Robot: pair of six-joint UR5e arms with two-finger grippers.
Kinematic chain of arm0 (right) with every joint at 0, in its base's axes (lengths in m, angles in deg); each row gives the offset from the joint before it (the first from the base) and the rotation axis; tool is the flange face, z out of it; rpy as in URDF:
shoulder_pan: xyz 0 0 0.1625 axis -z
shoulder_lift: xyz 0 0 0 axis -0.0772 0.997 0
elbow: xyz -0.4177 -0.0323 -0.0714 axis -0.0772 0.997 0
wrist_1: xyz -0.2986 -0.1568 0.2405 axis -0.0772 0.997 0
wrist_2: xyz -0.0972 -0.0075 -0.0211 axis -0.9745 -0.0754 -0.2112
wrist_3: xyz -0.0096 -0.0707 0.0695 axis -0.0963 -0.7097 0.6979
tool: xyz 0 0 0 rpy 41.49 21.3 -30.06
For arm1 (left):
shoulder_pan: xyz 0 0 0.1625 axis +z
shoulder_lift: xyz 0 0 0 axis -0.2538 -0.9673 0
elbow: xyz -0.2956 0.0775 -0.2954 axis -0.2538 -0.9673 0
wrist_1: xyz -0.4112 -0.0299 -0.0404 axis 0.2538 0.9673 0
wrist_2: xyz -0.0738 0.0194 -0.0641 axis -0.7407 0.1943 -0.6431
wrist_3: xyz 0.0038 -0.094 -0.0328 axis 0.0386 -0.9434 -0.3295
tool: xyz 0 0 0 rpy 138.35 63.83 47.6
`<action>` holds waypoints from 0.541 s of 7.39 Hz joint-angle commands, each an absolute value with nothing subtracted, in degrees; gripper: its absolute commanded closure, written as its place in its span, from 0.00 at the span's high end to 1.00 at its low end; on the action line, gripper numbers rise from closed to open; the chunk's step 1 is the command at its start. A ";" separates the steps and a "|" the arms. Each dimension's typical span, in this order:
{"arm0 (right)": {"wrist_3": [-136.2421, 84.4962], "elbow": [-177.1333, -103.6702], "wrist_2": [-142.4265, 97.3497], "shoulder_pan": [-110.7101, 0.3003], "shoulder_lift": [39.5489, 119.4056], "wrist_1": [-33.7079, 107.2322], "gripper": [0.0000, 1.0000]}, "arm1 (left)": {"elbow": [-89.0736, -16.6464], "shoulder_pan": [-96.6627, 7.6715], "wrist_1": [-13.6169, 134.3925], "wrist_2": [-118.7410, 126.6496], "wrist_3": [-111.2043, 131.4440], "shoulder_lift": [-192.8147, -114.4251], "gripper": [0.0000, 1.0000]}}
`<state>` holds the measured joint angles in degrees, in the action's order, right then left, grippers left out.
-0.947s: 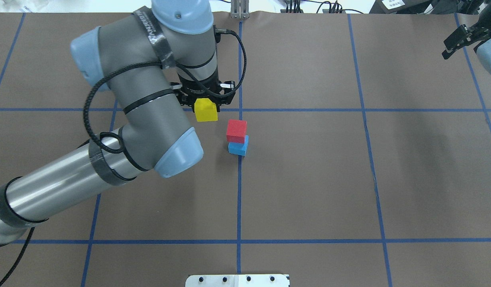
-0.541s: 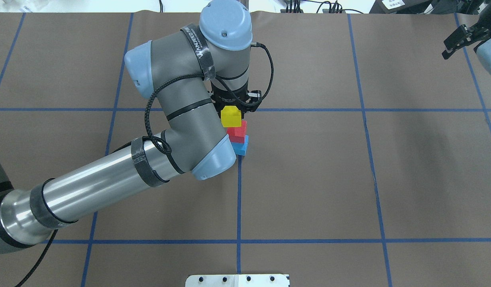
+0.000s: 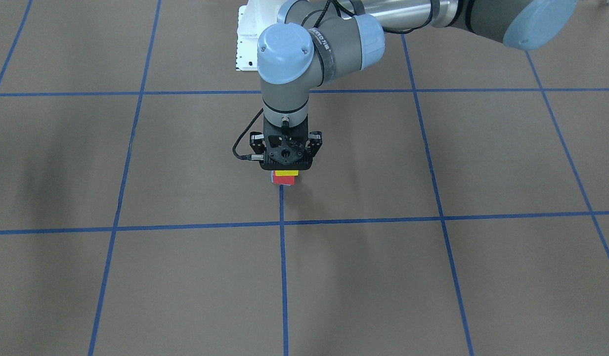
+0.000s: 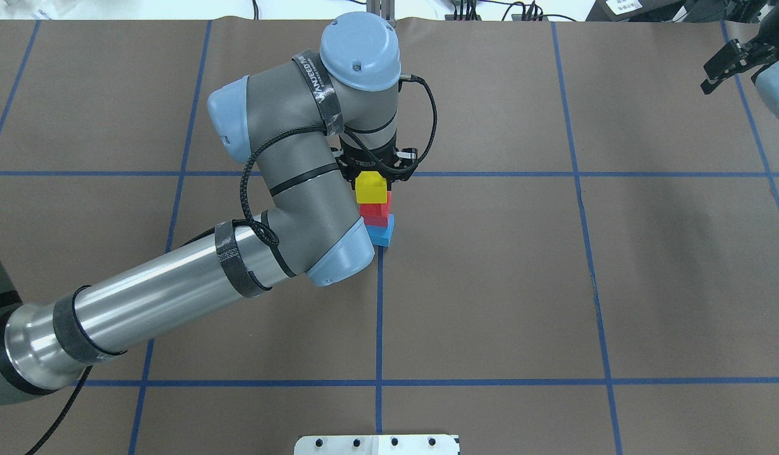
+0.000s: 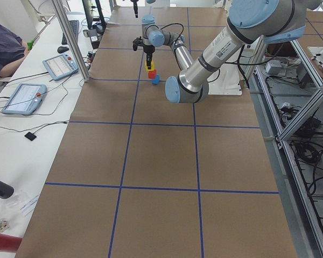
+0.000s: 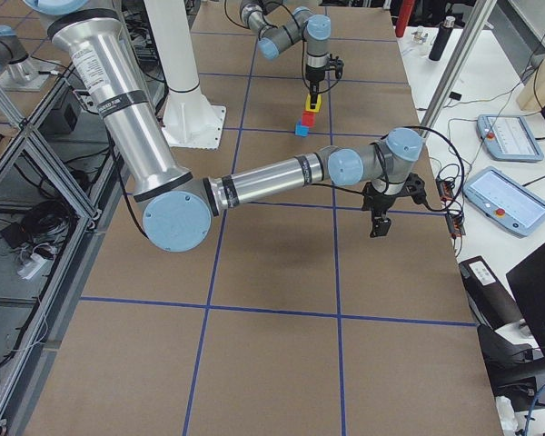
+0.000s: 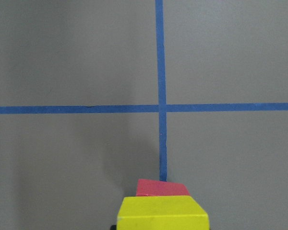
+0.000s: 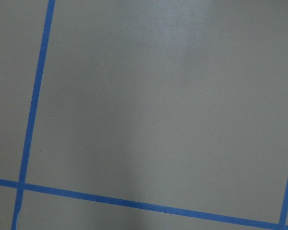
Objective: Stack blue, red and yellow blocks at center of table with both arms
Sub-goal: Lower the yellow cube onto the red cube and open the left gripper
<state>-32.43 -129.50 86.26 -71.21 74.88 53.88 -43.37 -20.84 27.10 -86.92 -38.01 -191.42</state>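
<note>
Blocks are what this job is about, and I count three: one yellow block (image 4: pixel 371 188), one red block (image 4: pixel 378 212) and one blue block (image 4: pixel 383 234). The blue one lies on the tabletop (image 4: pixel 554 284), right by the spot where two blue tape lines (image 4: pixel 379 316) cross near the middle. That is where the tower is meant to stand. The red one sits on top of the blue one.

The left claw (image 4: pixel 372 179) holds the yellow block tight and points straight down, so the block stays flat. It hangs right over the red block, I think so it can come down square and not tip the tower. I cannot tell if yellow is touching red yet. The claw has not let go, so the last step is not done.

There are two arms and two claws. The right claw (image 4: pixel 721 66) is far off at the corner of the tabletop, well away from the tower. I guess it waits there so it cannot bump anything. I cannot tell if it is wide or narrow.
</note>
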 commanded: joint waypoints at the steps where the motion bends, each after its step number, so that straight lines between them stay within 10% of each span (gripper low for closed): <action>1: -32.44 -129.50 86.19 -71.16 74.88 53.88 1.00 | -43.10 -20.28 28.22 -86.92 -38.08 -190.80 0.00; 4: -32.44 -129.50 86.27 -71.25 74.80 53.88 1.00 | -43.19 -19.58 28.22 -86.92 -38.08 -190.63 0.00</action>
